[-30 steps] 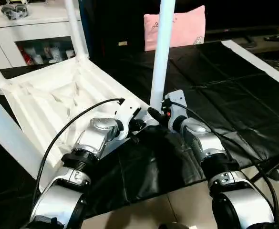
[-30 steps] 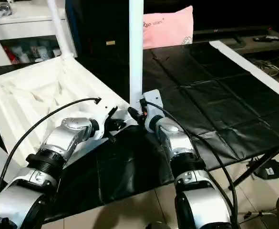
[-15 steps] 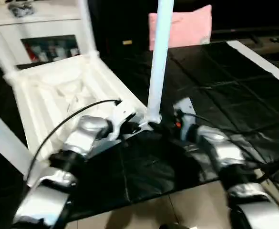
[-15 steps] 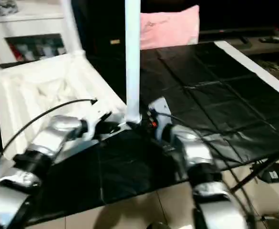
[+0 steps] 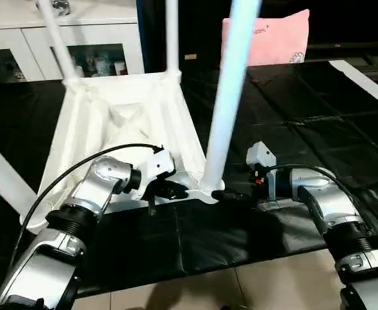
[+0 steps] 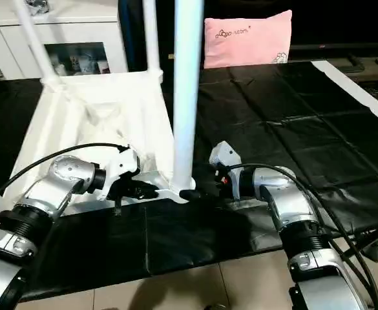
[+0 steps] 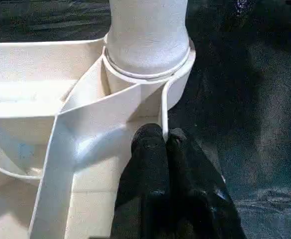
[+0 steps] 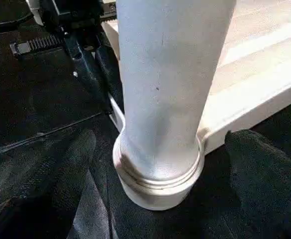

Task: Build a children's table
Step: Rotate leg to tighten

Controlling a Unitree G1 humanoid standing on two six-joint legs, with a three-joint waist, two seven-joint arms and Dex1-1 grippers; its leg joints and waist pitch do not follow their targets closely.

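Left gripper jaws are pressed together, tips touching the rim of the tabletop right by the near corner socket. Right gripper jaws are spread wide, one finger on each side of the near leg, not touching it. Tabletop lies upside down, ribbed side up, on a black sheet. Near leg stands upright in its socket; two more legs stand at the far corners, another leg runs off the left edge. Pink pillow and white cabinet behind.

Dim room, dark surfaces; white plastic glares, wrist views slightly soft.
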